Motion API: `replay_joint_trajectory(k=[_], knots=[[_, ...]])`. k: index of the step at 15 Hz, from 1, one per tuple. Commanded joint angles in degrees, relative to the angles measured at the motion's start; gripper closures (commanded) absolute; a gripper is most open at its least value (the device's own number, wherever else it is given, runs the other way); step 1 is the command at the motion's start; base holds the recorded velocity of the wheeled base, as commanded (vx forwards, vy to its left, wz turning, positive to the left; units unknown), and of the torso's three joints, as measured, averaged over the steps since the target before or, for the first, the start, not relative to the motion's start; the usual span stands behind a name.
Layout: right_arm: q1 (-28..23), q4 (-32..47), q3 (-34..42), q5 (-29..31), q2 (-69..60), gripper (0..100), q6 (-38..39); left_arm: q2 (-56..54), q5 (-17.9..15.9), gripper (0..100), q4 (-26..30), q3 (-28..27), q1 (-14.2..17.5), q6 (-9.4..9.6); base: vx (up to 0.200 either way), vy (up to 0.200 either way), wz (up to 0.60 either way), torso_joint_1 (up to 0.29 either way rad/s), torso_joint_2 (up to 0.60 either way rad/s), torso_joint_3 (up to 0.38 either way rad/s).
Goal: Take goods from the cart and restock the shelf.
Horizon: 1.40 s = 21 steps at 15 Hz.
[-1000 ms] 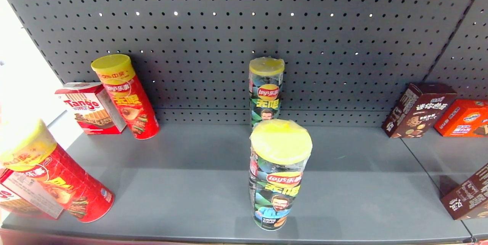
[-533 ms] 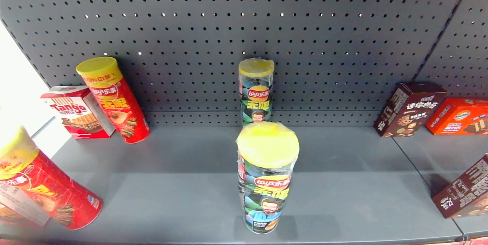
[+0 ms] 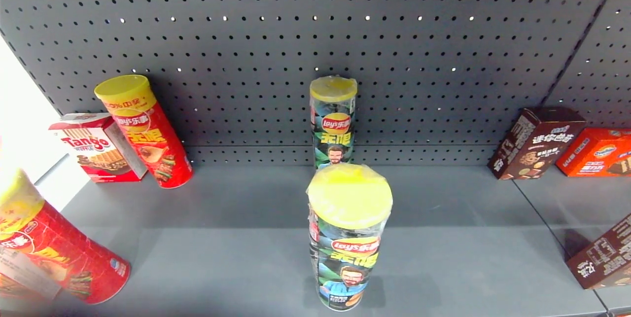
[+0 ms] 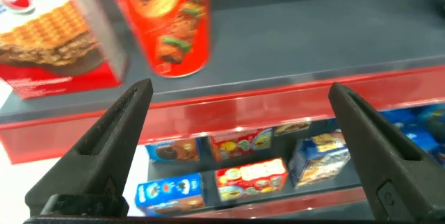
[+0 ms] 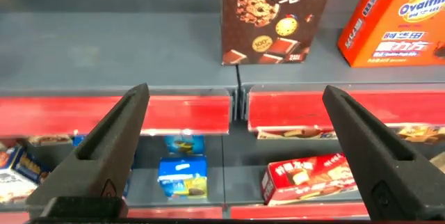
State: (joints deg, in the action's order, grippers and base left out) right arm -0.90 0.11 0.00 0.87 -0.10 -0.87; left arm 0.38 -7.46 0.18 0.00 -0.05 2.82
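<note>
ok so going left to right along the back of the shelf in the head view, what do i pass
wafer box → red chip can → dark chip can → brown box → orange box

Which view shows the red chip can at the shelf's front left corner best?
The head view: the red chip can shows from yellow lid to base, overlapping a box behind it. The left wrist view catches its bottom end by the shelf's red edge.
</note>
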Motion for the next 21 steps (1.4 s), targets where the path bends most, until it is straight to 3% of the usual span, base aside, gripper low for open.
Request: replay_joint_trajectory(k=[1, 21], knots=[[0.0, -0.1, 0.0, 0.0, 0.1, 0, 0.0, 0.0, 0.0, 0, 0.0, 0.0, 0.0, 0.17, 0.000, 0.000, 0.00, 0.000, 0.00, 0.000], [0.0, -0.1, 0.0, 0.0, 0.1, 0, 0.0, 0.0, 0.0, 0, 0.0, 0.0, 0.0, 0.08, -0.020, 0.000, 0.00, 0.001, 0.00, 0.000]])
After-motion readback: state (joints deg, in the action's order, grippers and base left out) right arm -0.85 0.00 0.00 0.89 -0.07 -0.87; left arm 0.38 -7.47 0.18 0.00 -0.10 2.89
